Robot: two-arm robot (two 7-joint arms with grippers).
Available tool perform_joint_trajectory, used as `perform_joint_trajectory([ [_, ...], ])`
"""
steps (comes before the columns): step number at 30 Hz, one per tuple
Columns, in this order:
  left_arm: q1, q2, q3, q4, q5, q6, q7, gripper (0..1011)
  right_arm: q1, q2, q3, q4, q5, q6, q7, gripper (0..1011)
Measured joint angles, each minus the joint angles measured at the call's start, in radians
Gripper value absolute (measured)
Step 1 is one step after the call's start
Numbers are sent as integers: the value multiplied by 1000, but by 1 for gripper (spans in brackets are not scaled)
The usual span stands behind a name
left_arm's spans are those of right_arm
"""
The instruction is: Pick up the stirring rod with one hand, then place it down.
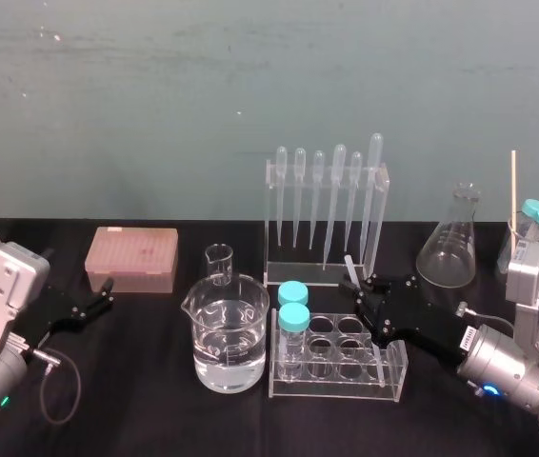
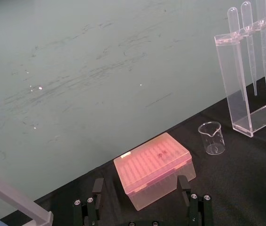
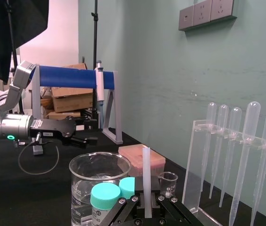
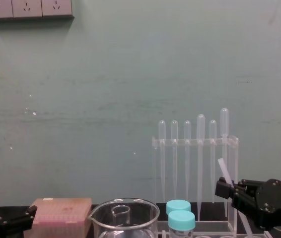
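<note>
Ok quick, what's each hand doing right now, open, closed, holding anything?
Left hand: open, holding nothing, beside the pink box.
Right hand: closed on the stirring rod.

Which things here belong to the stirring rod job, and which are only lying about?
Job: stirring rod, clamped in the right gripper.

Lying about: pipette rack, water beaker, small beaker, pink box, tube rack, flask; also the idle left gripper, beside the pink box.
</note>
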Motion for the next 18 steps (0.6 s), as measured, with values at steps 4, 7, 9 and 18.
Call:
perform_joint_trajectory([
  [4,0,0,0,0,0,0,0,1000,0,0,0,0,0,-1,0,121],
  [7,0,0,0,0,0,0,0,1000,-1,0,1,0,0,-1,1,203],
  [9,0,0,0,0,0,0,0,1000,-1,0,1,0,1,-2,1,269],
  [18,0,0,0,0,0,0,0,1000,-1,0,1,-1,2,-2,2,544],
])
